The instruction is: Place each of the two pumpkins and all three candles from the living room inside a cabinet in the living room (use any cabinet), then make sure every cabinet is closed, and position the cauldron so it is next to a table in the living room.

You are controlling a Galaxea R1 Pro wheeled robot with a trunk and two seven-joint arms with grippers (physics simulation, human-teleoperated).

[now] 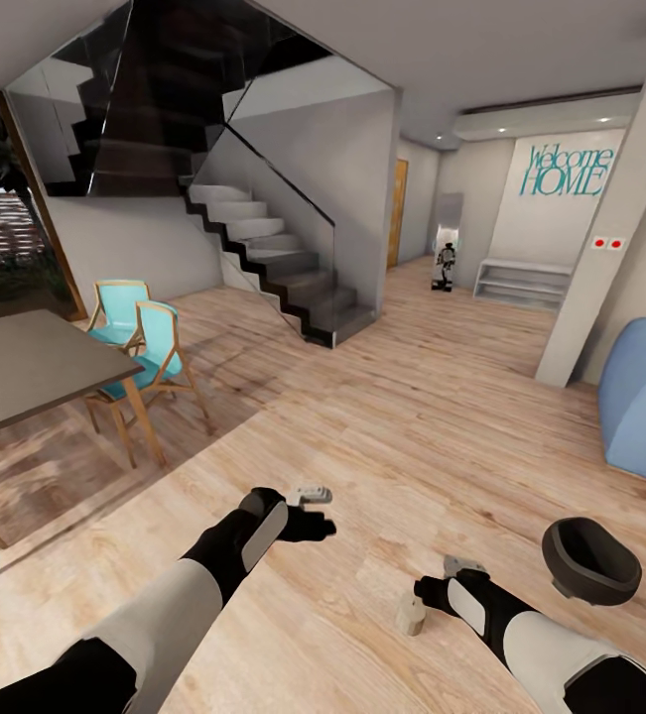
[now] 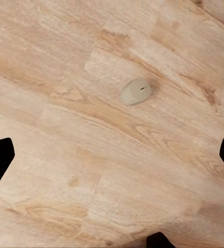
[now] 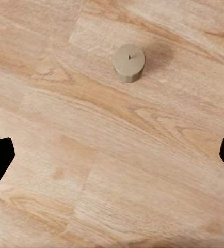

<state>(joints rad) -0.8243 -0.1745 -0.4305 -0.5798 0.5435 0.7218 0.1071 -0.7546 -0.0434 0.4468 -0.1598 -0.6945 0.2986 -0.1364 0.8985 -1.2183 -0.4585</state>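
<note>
Two hands hover over the plank floor, both spread wide and empty. Right hand: one candle stands upright on the floor just beside its fingertips, seen ahead between the fingers in the right wrist view. Cauldron sits on the floor near the right forearm, on its outer side. Left hand: candle well apart. Farther off, dark table, turquoise chairs, staircase.
</note>
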